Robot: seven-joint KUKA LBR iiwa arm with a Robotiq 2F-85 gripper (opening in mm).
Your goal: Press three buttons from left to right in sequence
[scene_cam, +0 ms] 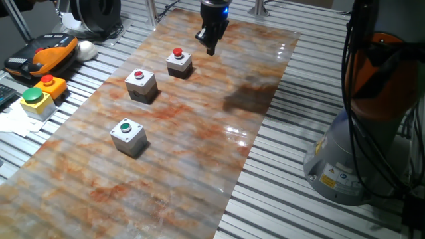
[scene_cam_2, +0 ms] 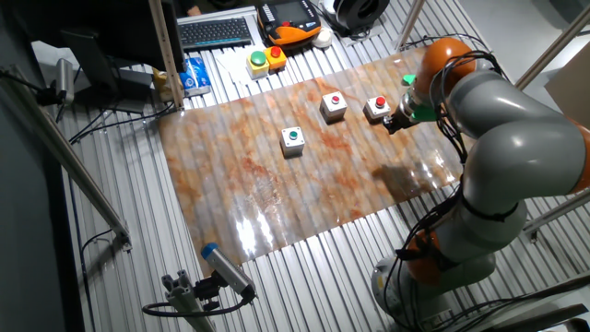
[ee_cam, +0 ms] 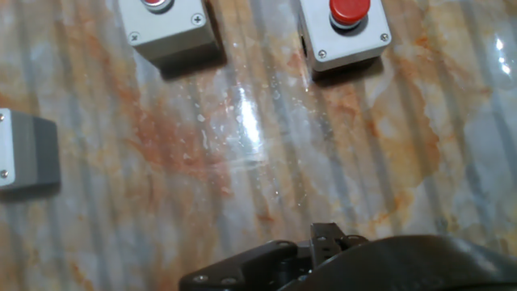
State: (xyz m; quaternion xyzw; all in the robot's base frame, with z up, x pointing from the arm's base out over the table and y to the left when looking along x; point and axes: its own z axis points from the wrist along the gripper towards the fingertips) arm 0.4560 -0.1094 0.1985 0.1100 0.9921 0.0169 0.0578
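Three small light-grey button boxes stand in a row on the marbled board (scene_cam: 199, 166). The near one has a green cap (scene_cam: 127, 136), the middle one a red cap (scene_cam: 141, 83) and the far one a red cap (scene_cam: 178, 62). They also show in the other fixed view, the green one (scene_cam_2: 293, 138) and the two red ones (scene_cam_2: 333, 104) (scene_cam_2: 376, 106). My gripper (scene_cam: 210, 48) hangs above the board just to the right of the far red box, apart from it, with its fingers together and empty. The hand view shows the far red box (ee_cam: 343, 32), the middle box (ee_cam: 166, 28) and an edge of the green one (ee_cam: 24, 149).
A yellow box with a big green button (scene_cam: 34, 101) and a yellow-orange box with a red button (scene_cam: 50, 85) sit off the board at the left. A keyboard (scene_cam_2: 217, 30) and an orange-black device (scene_cam: 46, 53) lie beyond them. My robot base (scene_cam: 358, 153) stands at the right.
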